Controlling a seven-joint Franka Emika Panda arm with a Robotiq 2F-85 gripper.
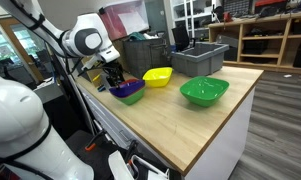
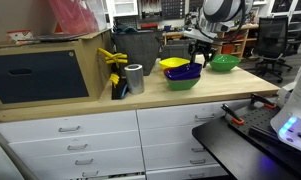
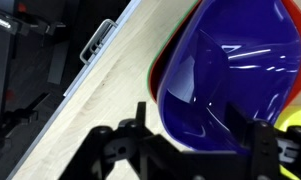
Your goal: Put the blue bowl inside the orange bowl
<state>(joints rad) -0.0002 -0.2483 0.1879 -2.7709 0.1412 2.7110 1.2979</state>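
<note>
The blue bowl [image 3: 225, 85] lies just beyond the spread pincer [image 3: 185, 148].

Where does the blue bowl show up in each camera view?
Exterior view: blue bowl left of centre on the counter, just below the gripper.
Exterior view: right of centre, just below the yellow bowl.
Wrist view: fills the right half.
Shared landmark: the yellow bowl, right beside it in every view.

no legible text, views perhaps too coarse
</note>
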